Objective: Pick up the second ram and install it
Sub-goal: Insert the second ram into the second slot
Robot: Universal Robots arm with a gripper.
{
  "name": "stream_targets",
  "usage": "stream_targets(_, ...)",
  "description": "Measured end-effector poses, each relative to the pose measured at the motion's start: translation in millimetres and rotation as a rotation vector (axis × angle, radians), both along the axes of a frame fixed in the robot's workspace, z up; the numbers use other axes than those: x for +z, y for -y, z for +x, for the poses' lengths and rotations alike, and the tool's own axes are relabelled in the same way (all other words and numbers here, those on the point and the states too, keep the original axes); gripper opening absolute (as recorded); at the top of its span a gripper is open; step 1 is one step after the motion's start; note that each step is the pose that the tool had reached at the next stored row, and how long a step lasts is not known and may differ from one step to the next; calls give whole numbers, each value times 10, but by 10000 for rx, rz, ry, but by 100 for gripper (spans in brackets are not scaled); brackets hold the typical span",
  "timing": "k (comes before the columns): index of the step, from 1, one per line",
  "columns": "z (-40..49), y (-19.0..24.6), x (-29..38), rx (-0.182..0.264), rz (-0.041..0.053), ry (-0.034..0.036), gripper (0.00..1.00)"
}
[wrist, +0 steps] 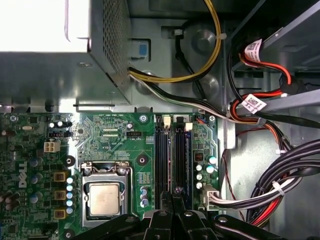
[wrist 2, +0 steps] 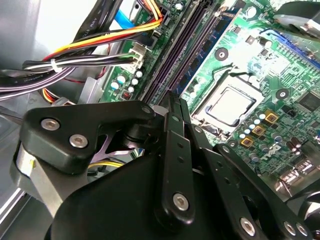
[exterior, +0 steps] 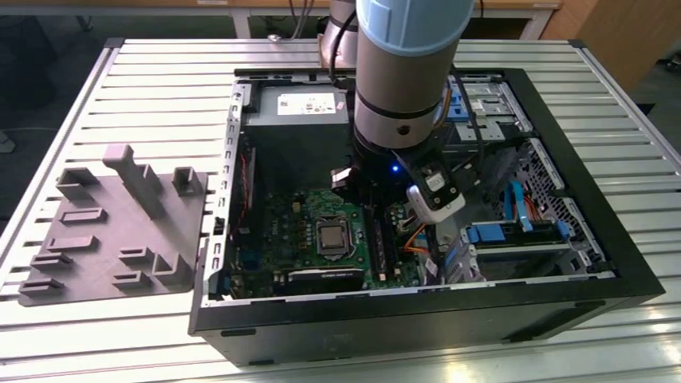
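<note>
In the exterior view the arm reaches down into the open case (exterior: 596,263) on the bench (exterior: 159,88). The end effector (exterior: 368,195) hangs low over the motherboard (exterior: 298,231), above the slots (exterior: 375,239) beside the processor. The grey tray (exterior: 112,227) lies well apart, at that view's left.

In the second wrist view the fingers (wrist 2: 175,150) are clenched tip to tip, with nothing visible between them.

In the first wrist view the ram (wrist: 186,152) seems to stand on edge in the slot nearest the cables (wrist: 280,185). Its long axis lies along the slot, running from the fingertips toward the power supply (wrist: 60,65). I cannot tell whether it is fully seated.

As I judge it, uneven downward pressure could leave 1 end raised, its latch unclosed. An off-line push could flex the board or catch the neighbouring slot.
</note>
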State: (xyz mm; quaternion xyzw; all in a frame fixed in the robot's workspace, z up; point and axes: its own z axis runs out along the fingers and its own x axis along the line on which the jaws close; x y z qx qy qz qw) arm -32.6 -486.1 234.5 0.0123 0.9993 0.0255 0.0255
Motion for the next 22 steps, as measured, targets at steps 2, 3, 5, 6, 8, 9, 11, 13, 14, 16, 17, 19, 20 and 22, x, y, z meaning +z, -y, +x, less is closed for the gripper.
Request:
stream_targets(2,-1,-3,-2,-2,0,0,12)
stream_targets(3,-1,-5,-3,-1,0,0,12)
stream_targets(5,-1,-12,-6,-2,0,0,12)
stream_targets(6,-1,-14,-8,-1,0,0,12)
stream_targets(8,-1,-14,-10,-1,-2,-1,12)
stream_targets(9,-1,-14,-13,-1,-1,0,12)
stream_targets(11,-1,-14,-17,-1,0,0,12)
stream_targets(13,-1,-14,-22,1,1,0,12)
stream_targets(14,-1,-14,-22,1,0,-1,12)
stream_targets(16,-1,-14,-26,2,3,0,12)
stream_targets(17,-1,-14,-29,2,6,0,12)
stream_targets(19,0,-18,-34,2,11,1,12)
stream_targets(20,-1,-18,-35,2,9,0,12)
stream_targets(22,-1,-19,-40,2,10,0,12)
